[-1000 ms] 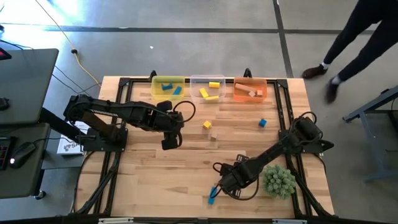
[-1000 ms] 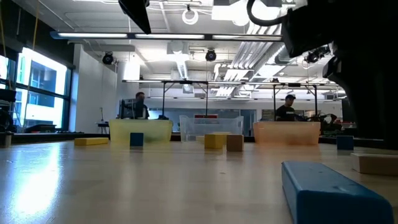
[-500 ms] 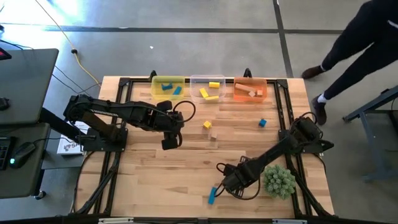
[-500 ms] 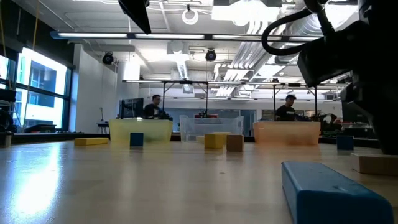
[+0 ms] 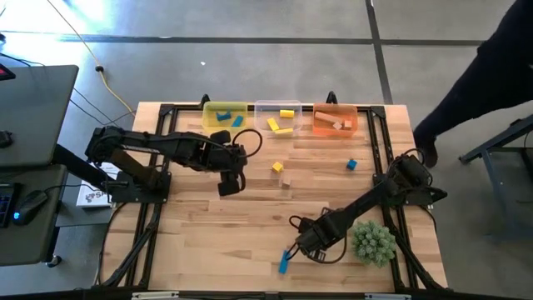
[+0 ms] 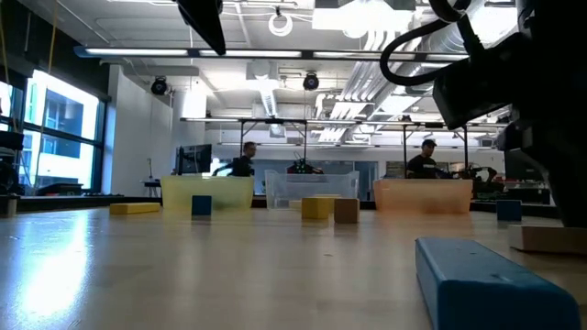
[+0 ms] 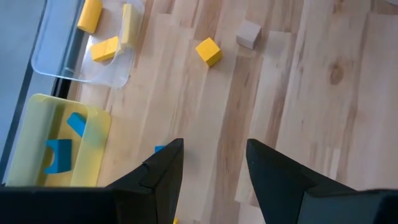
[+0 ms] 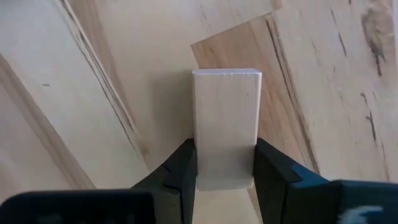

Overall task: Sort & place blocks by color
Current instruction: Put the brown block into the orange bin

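Note:
My right gripper [image 5: 305, 248] is low over the near middle of the table, its fingers closed against a plain tan bar [image 8: 226, 121] that lies flat on the wood. A blue bar [image 5: 284, 263] lies just beside it toward the near edge. My left gripper [image 5: 230, 185] hovers open over the table's left middle with nothing between its fingers [image 7: 211, 168]. A yellow cube [image 5: 277, 167], a tan cube [image 5: 286, 180] and a blue cube [image 5: 351, 165] rest loose on the table. My right gripper pinches the tan bar by its two long sides [image 8: 198, 162] between the two fingers, at the end nearest the wrist. The fingers point nearly straight down. The bar's far end reaches out past the fingertips, and the bar lies flat on the table.
Along the far edge stand a yellow bin [image 5: 226, 107] with blue blocks, a clear bin [image 5: 266, 107] with yellow blocks and an orange bin [image 5: 336, 109] with tan blocks. A spiky green plant ball [image 5: 373, 242] sits right of my right gripper. A person walks past the far right corner.
My right gripper has shifted a little toward the table's right edge, over the tan bar. My left gripper has drawn slightly toward the far edge. The person beyond the right side has walked on.

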`<state>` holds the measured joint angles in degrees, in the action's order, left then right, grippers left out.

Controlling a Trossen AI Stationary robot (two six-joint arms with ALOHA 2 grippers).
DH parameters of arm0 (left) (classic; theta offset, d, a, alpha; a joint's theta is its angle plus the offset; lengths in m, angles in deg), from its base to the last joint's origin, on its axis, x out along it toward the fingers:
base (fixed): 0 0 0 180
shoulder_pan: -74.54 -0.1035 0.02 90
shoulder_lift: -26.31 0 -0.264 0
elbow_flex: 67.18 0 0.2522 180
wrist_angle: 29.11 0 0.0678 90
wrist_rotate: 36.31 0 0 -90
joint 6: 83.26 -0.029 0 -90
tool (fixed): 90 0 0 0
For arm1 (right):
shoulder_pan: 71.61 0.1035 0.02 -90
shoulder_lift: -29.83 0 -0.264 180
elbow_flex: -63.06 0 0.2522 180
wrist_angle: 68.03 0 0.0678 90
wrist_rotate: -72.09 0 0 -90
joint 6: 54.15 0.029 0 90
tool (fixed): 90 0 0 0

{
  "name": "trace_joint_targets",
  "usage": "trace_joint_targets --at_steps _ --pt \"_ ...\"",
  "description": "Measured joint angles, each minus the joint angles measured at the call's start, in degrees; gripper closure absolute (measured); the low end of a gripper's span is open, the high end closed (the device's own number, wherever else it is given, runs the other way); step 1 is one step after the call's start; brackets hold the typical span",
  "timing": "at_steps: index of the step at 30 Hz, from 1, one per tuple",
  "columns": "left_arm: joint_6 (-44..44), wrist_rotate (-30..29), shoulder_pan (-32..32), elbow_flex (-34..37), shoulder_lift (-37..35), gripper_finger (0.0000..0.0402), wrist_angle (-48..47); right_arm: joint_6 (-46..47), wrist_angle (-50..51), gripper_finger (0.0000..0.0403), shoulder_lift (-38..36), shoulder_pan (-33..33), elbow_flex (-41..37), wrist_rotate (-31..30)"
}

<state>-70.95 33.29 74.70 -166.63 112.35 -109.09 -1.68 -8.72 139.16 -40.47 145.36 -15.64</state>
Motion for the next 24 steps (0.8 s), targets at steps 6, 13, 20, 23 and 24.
trace_joint_targets --at_steps 6,13,20,23,24 --pt "-0.5 -0.5 -2.1 0.0 0.0 0.0236 0.0 -4.1 2.9 0.0306 -2.3 -3.4 -0.2 -3.2" --pt "-0.5 -1.4 -4.9 0.0 0.0 0.0236 0.0 -12.4 3.9 0.0306 -6.9 -10.8 -0.2 -7.9" --pt "-2.0 -1.5 -8.4 0.0 0.0 0.0236 0.0 -24.3 3.9 0.0306 -11.4 -21.0 -0.2 -11.2" --pt "-2.3 -1.5 -10.2 0.0 0.0 0.0236 0.2 -29.8 4.0 0.0306 -13.2 -26.0 -0.2 -12.5" --pt "-2.8 -1.5 -10.8 0.0 0.0 0.0236 0.2 -31.5 3.9 0.0306 -13.9 -27.8 -0.1 -13.1"
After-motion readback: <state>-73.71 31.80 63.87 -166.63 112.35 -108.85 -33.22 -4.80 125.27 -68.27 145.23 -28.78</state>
